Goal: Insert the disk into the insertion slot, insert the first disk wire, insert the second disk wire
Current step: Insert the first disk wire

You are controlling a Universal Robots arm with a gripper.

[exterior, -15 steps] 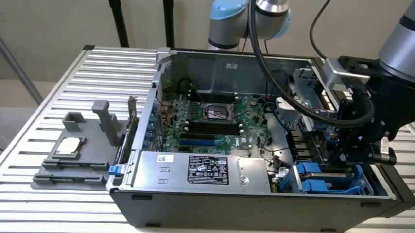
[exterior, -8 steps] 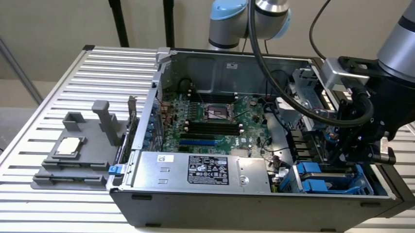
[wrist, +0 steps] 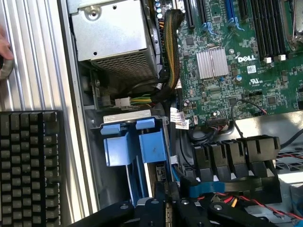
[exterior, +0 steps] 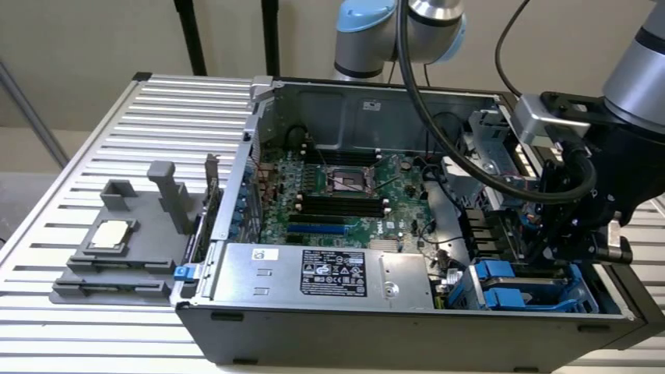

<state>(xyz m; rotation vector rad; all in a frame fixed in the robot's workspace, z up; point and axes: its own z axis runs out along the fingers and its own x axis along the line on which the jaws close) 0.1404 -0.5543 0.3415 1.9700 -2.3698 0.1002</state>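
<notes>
Grey insertion slot [wrist: 127, 115] carries blue plastic fittings [wrist: 137, 149].

The open computer case [exterior: 416, 331] takes up the centre and right of the frame and rests on the table [exterior: 62, 171]. Inside the case, the motherboard [exterior: 343, 191] lies at centre. The power-supply box [exterior: 311, 273] sits in front of it at lower centre. The insertion slot [exterior: 525, 288] is at lower right, just beside that box. The gripper [exterior: 556, 253] hangs just above the slot. The holder block [exterior: 124, 261] stands at lower left, outside the case, with a chip [exterior: 109, 234] on it.
</notes>
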